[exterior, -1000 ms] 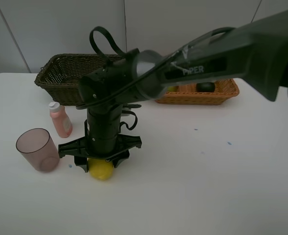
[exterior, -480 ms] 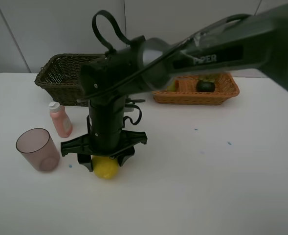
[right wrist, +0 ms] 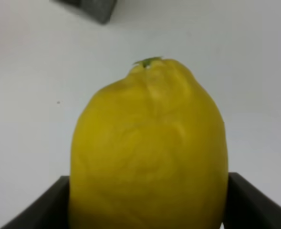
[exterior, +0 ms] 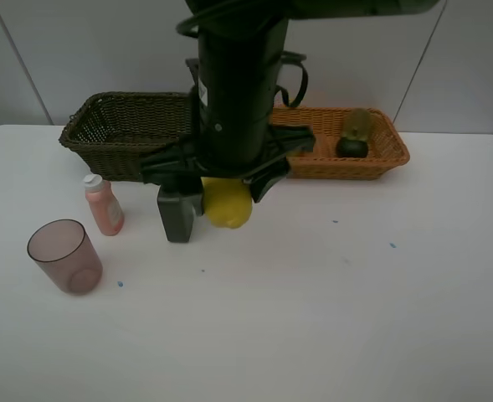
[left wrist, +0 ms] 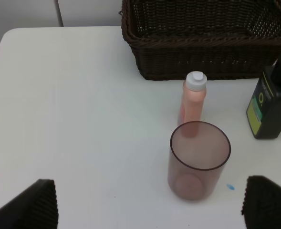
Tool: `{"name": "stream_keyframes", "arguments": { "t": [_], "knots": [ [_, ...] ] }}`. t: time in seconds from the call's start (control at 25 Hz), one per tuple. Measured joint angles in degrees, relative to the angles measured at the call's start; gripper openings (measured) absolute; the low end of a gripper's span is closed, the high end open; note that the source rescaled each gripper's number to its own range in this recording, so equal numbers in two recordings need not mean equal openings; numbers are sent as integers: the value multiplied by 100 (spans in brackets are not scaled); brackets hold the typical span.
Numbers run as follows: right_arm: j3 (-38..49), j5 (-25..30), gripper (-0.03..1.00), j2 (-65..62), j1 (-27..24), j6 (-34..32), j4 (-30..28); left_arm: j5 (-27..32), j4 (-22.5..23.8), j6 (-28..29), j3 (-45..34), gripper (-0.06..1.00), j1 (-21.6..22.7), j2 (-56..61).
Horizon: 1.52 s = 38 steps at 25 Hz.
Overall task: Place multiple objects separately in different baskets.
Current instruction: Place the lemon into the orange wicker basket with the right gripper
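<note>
My right gripper (exterior: 226, 186) is shut on the yellow lemon (exterior: 228, 206) and holds it in the air above the table, just in front of the two baskets. In the right wrist view the lemon (right wrist: 149, 148) fills the space between the fingers (right wrist: 41, 209). The dark brown basket (exterior: 120, 126) stands at the back left. At the back right, the orange-tan basket (exterior: 385, 157) holds a dark mangosteen (exterior: 351, 147) and a brown kiwi (exterior: 357, 123). My left gripper (left wrist: 150, 210) is open over bare table, short of the tinted cup (left wrist: 199, 160). It is out of the exterior view.
A dark green bottle (exterior: 177, 216) stands just left of the hanging lemon. The pink bottle (exterior: 104, 205) and tinted cup (exterior: 64, 255) stand at the left of the table. The right arm's thick body hides part of the gap between the baskets.
My right gripper has lifted the lemon off the table and carried it up and toward the back right. The dark green bottle, hidden before, now shows.
</note>
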<state>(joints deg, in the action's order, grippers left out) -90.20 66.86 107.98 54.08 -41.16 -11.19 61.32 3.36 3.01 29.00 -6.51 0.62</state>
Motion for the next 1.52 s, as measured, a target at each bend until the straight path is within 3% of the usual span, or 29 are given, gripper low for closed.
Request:
{"name": "stream_keyframes", "arguments": {
  "t": [0.4,0.8,1.12,1.52],
  "knots": [
    [0,81,58,-559,-1170,79,-879,0,0,0,0,100,0,0],
    [0,-1599,58,-563,-2384,490,-926,0,0,0,0,100,0,0],
    [0,-3013,58,-176,-2989,552,-1061,0,0,0,0,100,0,0],
    [0,-3810,58,683,-3312,619,-1077,0,0,0,0,100,0,0]
  ]
}}
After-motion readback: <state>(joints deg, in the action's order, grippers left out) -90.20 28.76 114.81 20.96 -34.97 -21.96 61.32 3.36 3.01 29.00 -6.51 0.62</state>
